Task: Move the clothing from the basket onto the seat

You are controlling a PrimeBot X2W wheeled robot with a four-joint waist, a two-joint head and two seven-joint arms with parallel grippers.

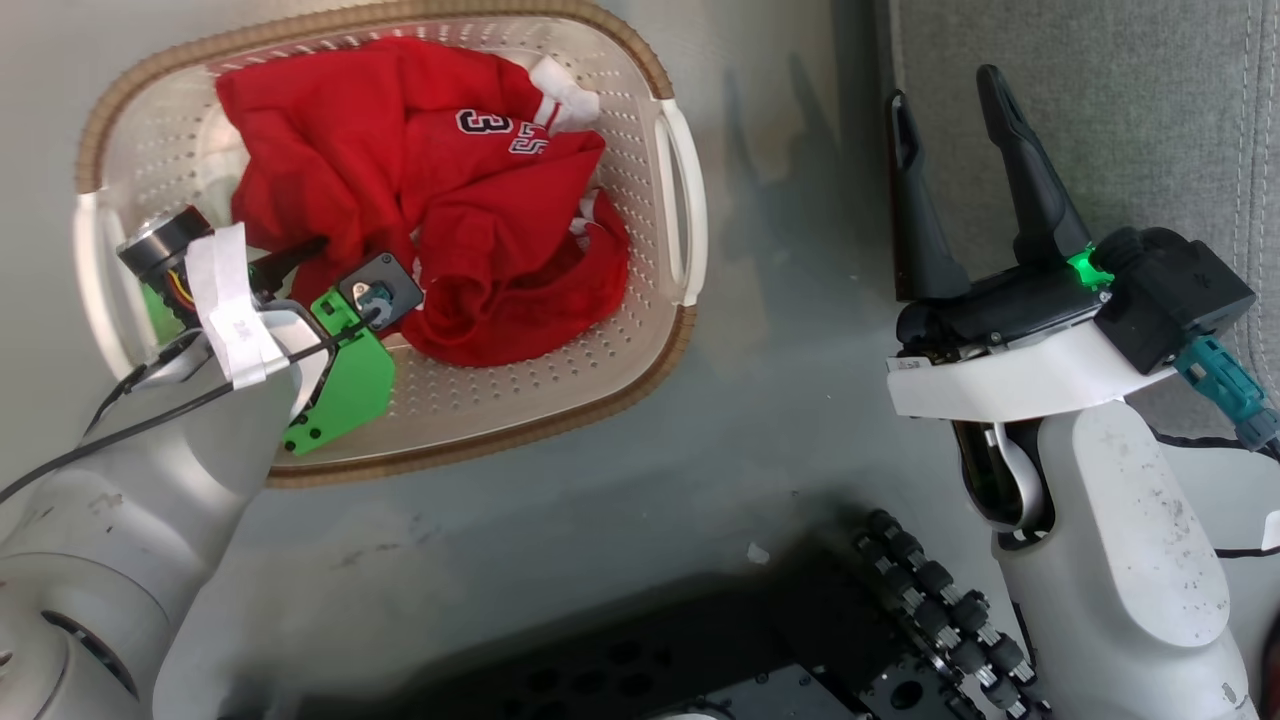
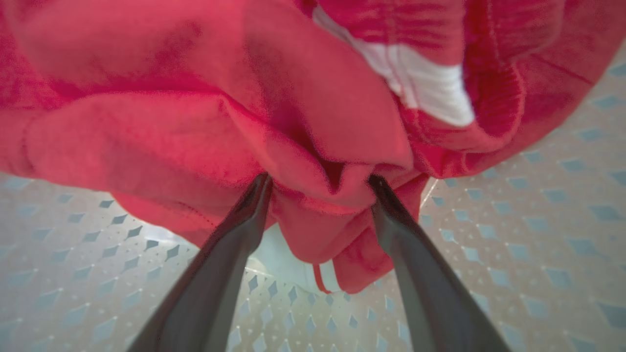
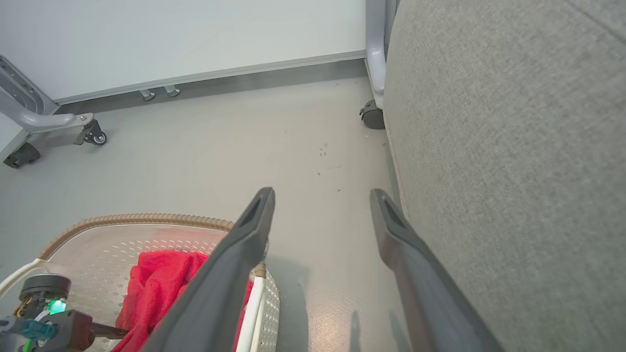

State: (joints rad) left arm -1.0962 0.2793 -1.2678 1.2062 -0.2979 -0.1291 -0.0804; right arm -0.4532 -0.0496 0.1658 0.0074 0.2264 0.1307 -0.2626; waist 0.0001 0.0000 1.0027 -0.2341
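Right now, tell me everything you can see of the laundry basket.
The laundry basket is cream-white perforated plastic, rounded-rectangular, with a brown woven-look rim and white side handles. It stands upright on the grey floor, left of the grey seat and apart from it. Crumpled red clothing lies inside, and the open left gripper reaches in over the near-left wall, straddling a fold.

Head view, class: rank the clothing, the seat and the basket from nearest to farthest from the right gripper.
1. The seat, close beside the right gripper, on its right.
2. The basket, on the floor to its left.
3. The clothing, further left, piled inside the basket.
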